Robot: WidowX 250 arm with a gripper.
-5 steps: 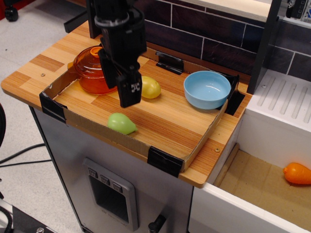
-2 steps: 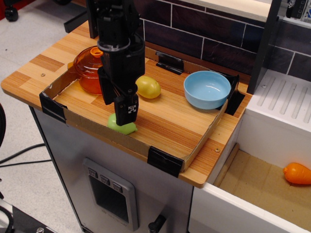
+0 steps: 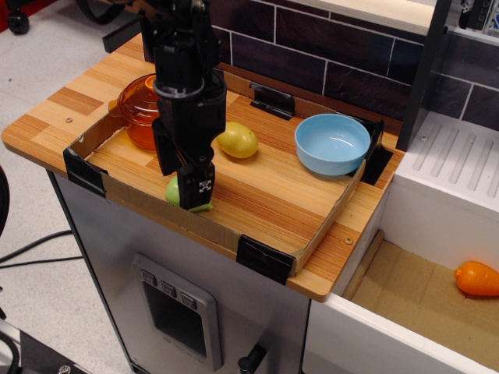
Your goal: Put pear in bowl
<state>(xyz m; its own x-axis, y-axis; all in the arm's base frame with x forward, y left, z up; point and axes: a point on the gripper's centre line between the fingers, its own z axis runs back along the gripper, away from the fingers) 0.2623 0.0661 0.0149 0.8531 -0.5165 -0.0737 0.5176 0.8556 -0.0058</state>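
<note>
Down at the desk's (image 3: 257, 199) near edge, the end effector (image 3: 192, 195) straddles the pear (image 3: 173, 191), fingers spread, can't tell if gripping; bowl (image 3: 332, 143) sits empty, well apart.

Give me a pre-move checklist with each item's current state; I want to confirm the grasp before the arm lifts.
1. Gripper down at the pear: ok, it covers most of the fruit.
2. Jaws shut on the pear: cannot tell, the contact is hidden.
3. Bowl free to receive: ok, nothing inside it.
4. Yellow fruit out of the grasp: ok, it lies apart, behind the gripper.
5. Orange pot clear of the path to the bowl: ok, it sits on the opposite side.
6. Pear clear of the tray's front wall: cannot tell, they look very close.
</note>
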